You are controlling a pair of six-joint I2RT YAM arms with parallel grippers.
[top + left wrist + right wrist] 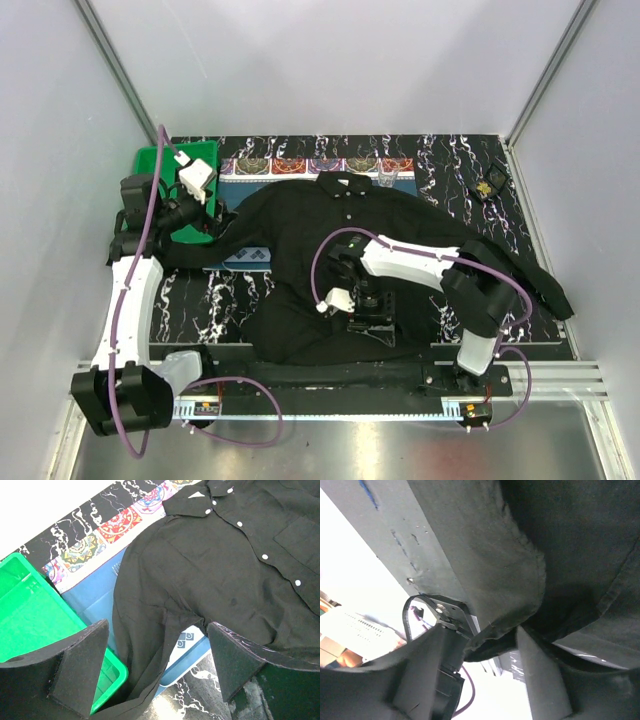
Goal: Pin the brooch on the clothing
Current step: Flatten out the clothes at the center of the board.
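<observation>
Left tool [157, 647] wide open, empty, hovering over a sleeve of the black long-sleeved button-up shirt [210, 565], beside the green plastic tray [30, 615]. Right tool [480, 635] spread apart, shirt hem in the gap. Tiny golden brooch [488, 185] sits far right on the black marbled tabletop [200, 300], apart from the shirt.

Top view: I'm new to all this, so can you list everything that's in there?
shirt: one, black with white buttons, spread mid-table
brooch: one, golden, far right of table, off the shirt
placemat: one, blue with colourful border, under the shirt
tray: one, green, far left
table: one, black with white marbling
left gripper: one, black, open over the sleeve beside the tray
right gripper: one, black, open at the shirt's near hem
</observation>
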